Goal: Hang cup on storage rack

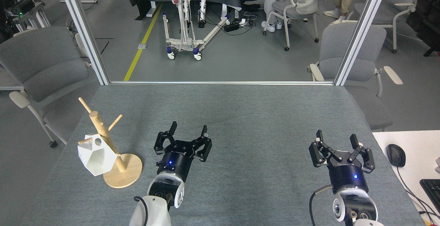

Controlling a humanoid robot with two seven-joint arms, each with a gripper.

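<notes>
The white faceted cup [95, 156] hangs by its small loop handle on a lower peg of the wooden storage rack [110, 150], at the table's left side. The cup tilts with its open rim facing up and left, just left of the rack's round base. My left gripper [189, 128] stands open to the right of the rack, apart from it, with nothing between its fingers. At the right of the table, my right gripper [336, 137] is open and holds nothing.
The grey felt table [240, 116] ends in a metal frame at the back. A white desk with a black mouse [395, 155] and a keyboard [431, 189] adjoins the right side. Grey chairs [41, 68] stand beyond the left and right back corners.
</notes>
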